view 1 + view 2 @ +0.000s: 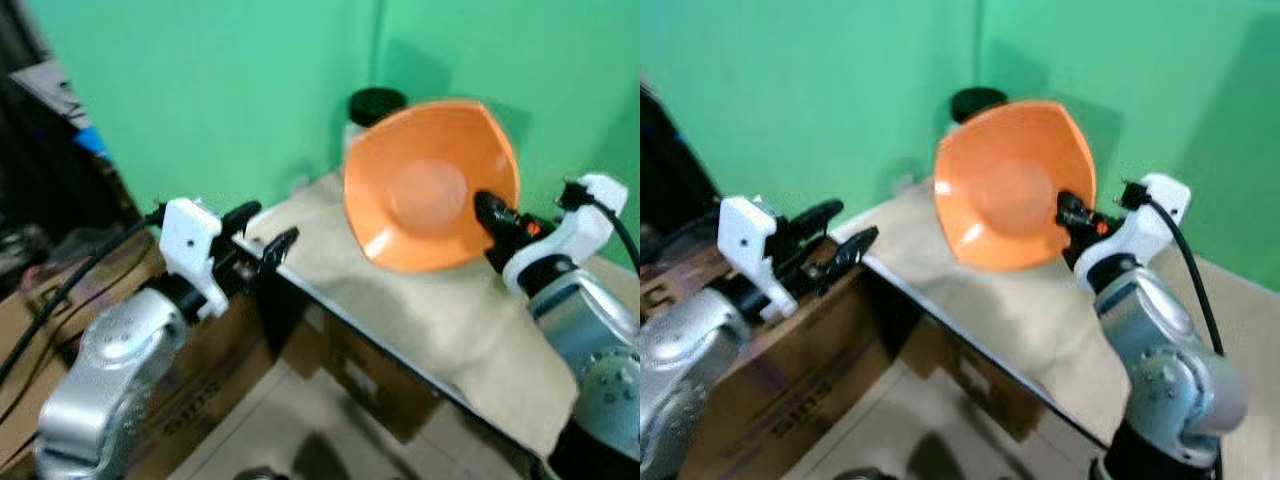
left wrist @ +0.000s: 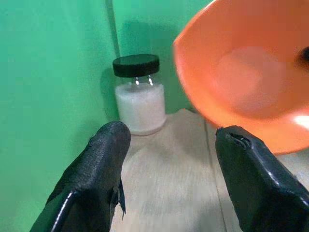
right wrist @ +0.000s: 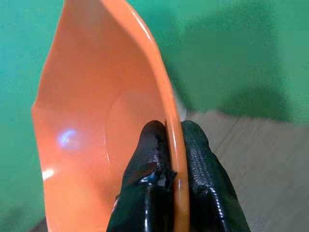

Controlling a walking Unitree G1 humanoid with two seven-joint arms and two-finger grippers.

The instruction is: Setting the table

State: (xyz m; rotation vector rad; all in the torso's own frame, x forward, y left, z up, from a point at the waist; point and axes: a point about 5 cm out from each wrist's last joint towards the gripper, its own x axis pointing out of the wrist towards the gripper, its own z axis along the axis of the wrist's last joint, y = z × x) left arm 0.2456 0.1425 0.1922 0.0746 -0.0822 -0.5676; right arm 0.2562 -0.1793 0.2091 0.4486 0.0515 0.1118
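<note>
We've got the bench (image 1: 440,330) running from 10 to 4 o'clock in the head views, cloth-covered, green wall behind. The bowl (image 1: 430,185) is off the bench, held up in the air and tipped nearly on edge, hollow facing us, roughly over the bench's far half. Our right gripper (image 3: 166,145) has its fingers pinching the rim at the bowl's 3 o'clock side, one finger inside, one outside.

We'd judge the bowl light, stiff plastic and glossy, so probably slick: a rim pinch is the sensible hold, but it can pivot between the pads when tipped like this. Level it before lowering.

Our left gripper (image 1: 262,245) hovers at the bench's near-left edge, fingers spread, holding nothing.

The jar (image 2: 139,94), black lid, white contents, stands at the far corner: the left wrist view shows it whole, while the head views show just its lid above the bowl. The right wrist view alone shows the rim seated between the fingers.
</note>
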